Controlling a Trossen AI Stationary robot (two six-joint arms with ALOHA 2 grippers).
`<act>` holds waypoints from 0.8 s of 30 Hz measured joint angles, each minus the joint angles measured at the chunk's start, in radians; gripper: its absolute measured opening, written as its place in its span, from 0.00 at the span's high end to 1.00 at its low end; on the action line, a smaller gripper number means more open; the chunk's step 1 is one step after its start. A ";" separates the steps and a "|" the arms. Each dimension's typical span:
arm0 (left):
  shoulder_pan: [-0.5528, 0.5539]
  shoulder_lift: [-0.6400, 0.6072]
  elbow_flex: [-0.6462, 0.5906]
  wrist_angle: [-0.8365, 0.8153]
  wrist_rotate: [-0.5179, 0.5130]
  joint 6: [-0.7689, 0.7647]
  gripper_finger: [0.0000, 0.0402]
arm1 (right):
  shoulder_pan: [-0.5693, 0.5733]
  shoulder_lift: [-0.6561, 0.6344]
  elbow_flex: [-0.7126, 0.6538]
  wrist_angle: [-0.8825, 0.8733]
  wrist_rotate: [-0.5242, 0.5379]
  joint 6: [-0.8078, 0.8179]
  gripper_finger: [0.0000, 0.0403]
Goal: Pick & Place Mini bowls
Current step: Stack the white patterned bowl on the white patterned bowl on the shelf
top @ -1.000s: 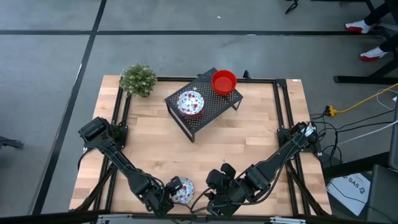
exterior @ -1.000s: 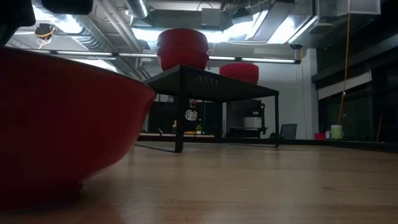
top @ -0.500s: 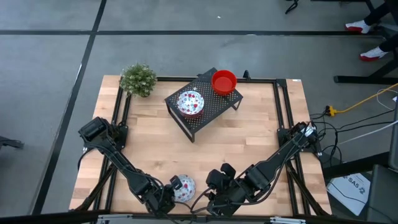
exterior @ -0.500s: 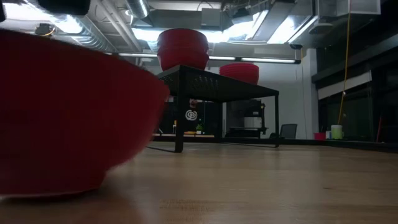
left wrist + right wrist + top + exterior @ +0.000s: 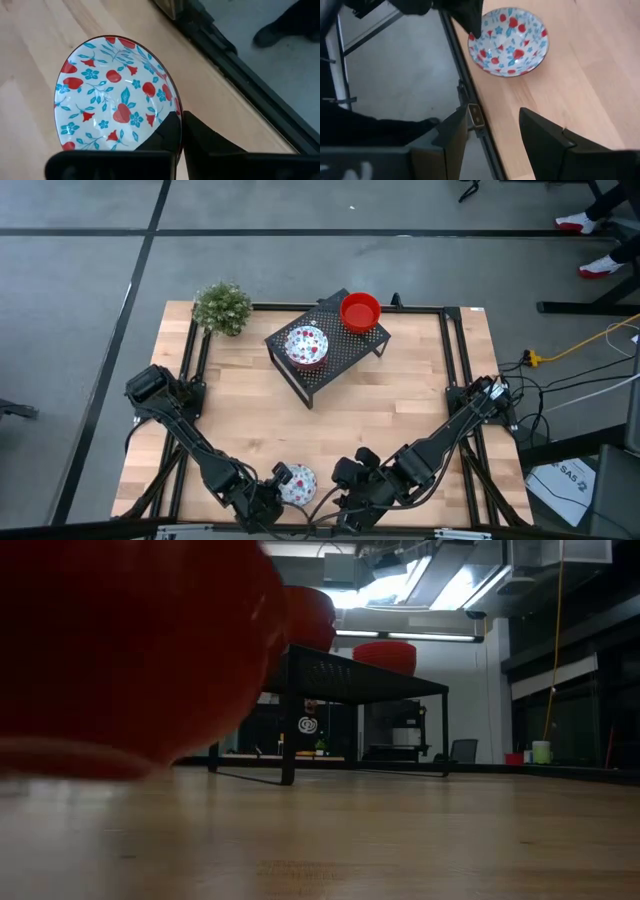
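Left wrist view: left claw (image 5: 180, 131) pinching floral mini bowl's (image 5: 112, 95) rim by counter (image 5: 30, 55) edge, thin grip liable to slip.

Two dark arms, matte black all over, no bright markings showing.
Left arm (image 5: 185, 442) and right arm (image 5: 440, 442) are both showing as chains of chunky black segments with rounded joint housings, thin black cables looping at the bases and near the wrists. Left claw (image 5: 181, 131) is showing two flat black fingers (image 5: 210, 142) with angular wedge tips, under them a plain dark crossbar. Right claw (image 5: 492, 125) is showing wider, faceted black fingers (image 5: 547, 137), dull plastic look, straight bevelled edges. Screws and labels too small to tell.
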State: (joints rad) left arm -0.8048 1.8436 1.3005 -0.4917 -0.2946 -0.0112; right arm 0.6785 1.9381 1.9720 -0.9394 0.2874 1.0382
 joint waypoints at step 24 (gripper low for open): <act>-0.066 -0.225 0.006 -0.208 -0.229 -0.340 0.99 | 0.000 0.000 0.000 0.066 0.175 -0.233 0.56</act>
State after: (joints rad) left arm -0.8711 1.6182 1.3064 -0.7000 -0.5237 -0.3511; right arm 0.6788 1.9377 1.9720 -0.8737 0.4623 0.8047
